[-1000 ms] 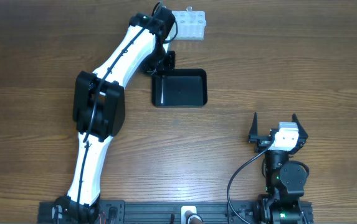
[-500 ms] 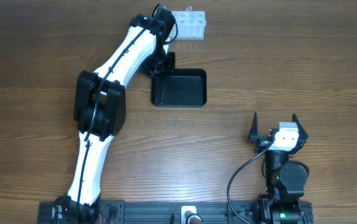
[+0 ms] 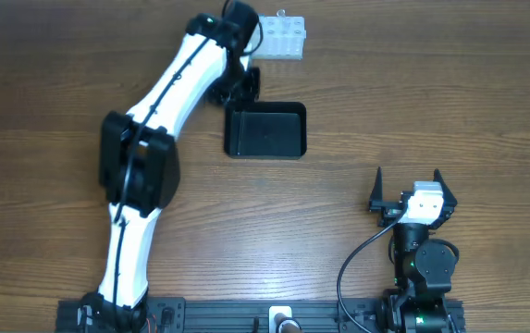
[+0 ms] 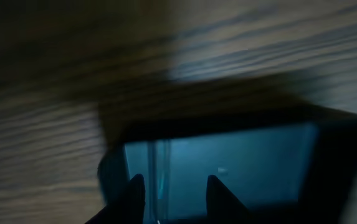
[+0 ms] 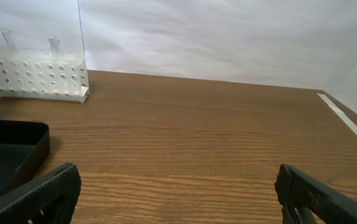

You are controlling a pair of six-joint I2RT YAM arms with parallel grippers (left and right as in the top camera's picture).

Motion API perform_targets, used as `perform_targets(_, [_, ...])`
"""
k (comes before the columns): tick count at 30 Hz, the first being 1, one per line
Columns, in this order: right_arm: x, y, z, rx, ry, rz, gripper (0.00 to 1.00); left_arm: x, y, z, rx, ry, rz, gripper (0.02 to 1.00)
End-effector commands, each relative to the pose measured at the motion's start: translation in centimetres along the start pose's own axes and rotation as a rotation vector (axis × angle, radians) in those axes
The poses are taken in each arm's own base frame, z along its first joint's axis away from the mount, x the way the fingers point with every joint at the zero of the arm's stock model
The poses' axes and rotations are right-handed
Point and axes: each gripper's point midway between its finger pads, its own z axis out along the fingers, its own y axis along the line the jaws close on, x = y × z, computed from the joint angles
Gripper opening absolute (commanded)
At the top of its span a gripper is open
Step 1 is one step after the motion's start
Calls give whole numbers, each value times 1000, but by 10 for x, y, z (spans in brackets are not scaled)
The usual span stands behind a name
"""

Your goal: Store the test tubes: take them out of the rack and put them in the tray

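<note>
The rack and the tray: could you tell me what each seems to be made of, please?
Rack: probably translucent white plastic, fairly matte; its pale wall is perforated with rows of holes. Tray: likely black moulded plastic, glossy; its floor shows a soft sheen and its corners are rounded.

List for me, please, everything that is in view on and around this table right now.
Table: one, brown wood, under everything.
Rack: one, white and perforated, at the table's far side.
Test tubes: at least two, clear, standing in the rack.
Tray: one, black, just nearer than the rack; a clear streak inside may be a tube.
Left gripper: one, black, open, over the tray's left part.
Right gripper: one, black, open, near its base, apart from the tray.
</note>
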Motion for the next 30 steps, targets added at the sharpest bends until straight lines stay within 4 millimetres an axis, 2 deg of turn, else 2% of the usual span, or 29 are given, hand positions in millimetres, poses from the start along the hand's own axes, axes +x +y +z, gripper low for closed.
perform_targets(1, [1, 2, 0, -10, -1, -2, 993, -22, -10, -59, 32, -173, 18, 347])
perform_targets(7, [1, 2, 0, -10, -1, -1, 991, -60, -5, -74, -24, -356, 23, 450])
perform_targets(10, [1, 2, 0, -10, -1, -2, 993, -81, -1, -83, -58, -455, 23, 470])
perform_targets(12, [1, 2, 0, -10, -1, -1, 993, -97, 4, -90, -92, -530, 9, 590])
perform_targets(13, [1, 2, 0, -10, -1, -2, 991, -104, 6, -92, -107, -563, 3, 689])
perform_targets(14, [1, 2, 0, -10, -1, -2, 991, -109, 6, -93, -112, -585, 2, 722])
perform_targets(17, [1, 2, 0, -10, -1, -1, 991, -127, 2, -93, -106, -646, 43, 700])
perform_targets(21, [1, 2, 0, -10, -1, -2, 991, -145, -2, -80, -95, -697, 60, 669])
perform_targets(30, [1, 2, 0, -10, -1, -1, 991, -169, -2, -54, -79, -755, 54, 645])
